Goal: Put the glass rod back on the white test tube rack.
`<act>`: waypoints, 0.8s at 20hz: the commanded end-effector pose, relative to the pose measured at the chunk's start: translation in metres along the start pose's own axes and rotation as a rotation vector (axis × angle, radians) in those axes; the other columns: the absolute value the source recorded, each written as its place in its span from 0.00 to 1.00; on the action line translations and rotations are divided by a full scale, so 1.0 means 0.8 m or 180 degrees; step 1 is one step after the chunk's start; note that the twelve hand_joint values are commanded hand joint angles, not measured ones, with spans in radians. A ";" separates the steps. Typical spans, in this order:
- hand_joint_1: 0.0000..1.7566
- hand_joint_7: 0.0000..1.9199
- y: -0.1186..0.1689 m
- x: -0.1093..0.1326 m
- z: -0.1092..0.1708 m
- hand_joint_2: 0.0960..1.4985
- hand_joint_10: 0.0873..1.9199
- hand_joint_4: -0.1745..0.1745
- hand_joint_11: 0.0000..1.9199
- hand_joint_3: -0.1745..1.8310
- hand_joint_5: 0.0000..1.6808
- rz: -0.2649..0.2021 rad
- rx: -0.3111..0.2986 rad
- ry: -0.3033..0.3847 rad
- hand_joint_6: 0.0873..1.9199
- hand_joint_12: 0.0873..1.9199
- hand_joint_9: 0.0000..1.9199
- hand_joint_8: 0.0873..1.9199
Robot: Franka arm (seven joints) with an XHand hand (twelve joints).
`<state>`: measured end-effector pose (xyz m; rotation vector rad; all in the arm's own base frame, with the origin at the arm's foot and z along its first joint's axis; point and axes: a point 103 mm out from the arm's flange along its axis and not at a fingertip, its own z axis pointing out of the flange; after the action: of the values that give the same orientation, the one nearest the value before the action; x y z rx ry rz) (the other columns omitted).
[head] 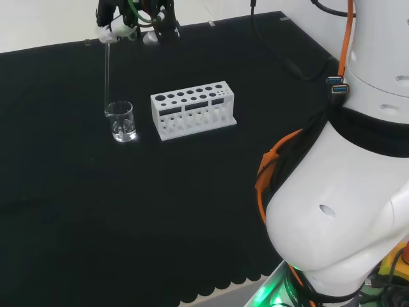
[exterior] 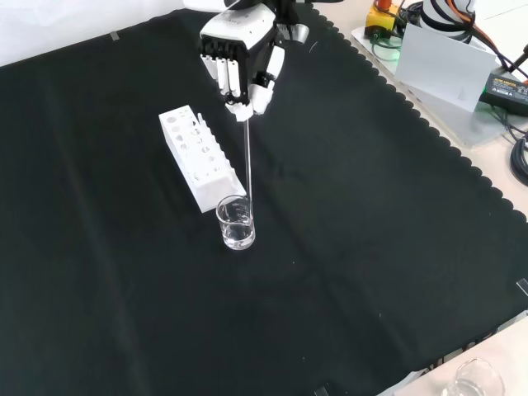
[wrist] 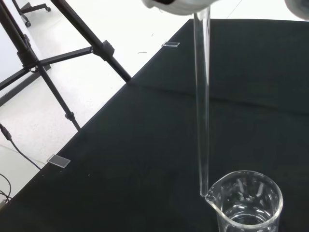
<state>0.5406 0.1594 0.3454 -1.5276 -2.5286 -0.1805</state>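
The hand (exterior: 241, 59) pinches the top of a long clear glass rod (exterior: 247, 157), which hangs upright. The rod's lower end is at the rim of a small glass beaker (exterior: 236, 223) holding a little clear liquid; in the wrist view the rod (wrist: 202, 106) ends just outside the beaker's spout (wrist: 210, 195). The head view shows the rod (head: 107, 77) hanging from the hand (head: 121, 25) down to the beaker (head: 121, 121). The white test tube rack (head: 193, 109) with several empty holes stands to the beaker's right in the head view; in the front view the rack (exterior: 198, 157) stands just behind the beaker.
Black cloth covers the bench. Another glass vessel (exterior: 473, 381) stands off the cloth at the front view's lower right corner. Electronics and cables (exterior: 462, 58) lie at the front view's top right. A black tripod (wrist: 53, 63) stands on the floor past the bench edge.
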 end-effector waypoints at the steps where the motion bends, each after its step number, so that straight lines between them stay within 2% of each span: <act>1: 0.75 0.72 -0.004 -0.004 -0.009 0.67 0.11 0.00 0.90 0.00 0.86 0.0029 -0.0004 -0.0031 0.00 0.16 0.96 0.28; 6: 0.75 0.72 -0.015 -0.020 -0.027 0.67 0.11 0.00 0.90 0.00 0.86 0.0125 -0.0056 -0.0068 0.00 0.16 0.96 0.28; 16: 0.75 0.72 -0.036 -0.071 -0.063 0.67 0.11 0.00 0.90 0.00 0.86 0.0350 -0.0207 -0.0155 0.00 0.16 0.96 0.27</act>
<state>0.5445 0.1090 0.3753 -1.6603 -2.4916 -0.2114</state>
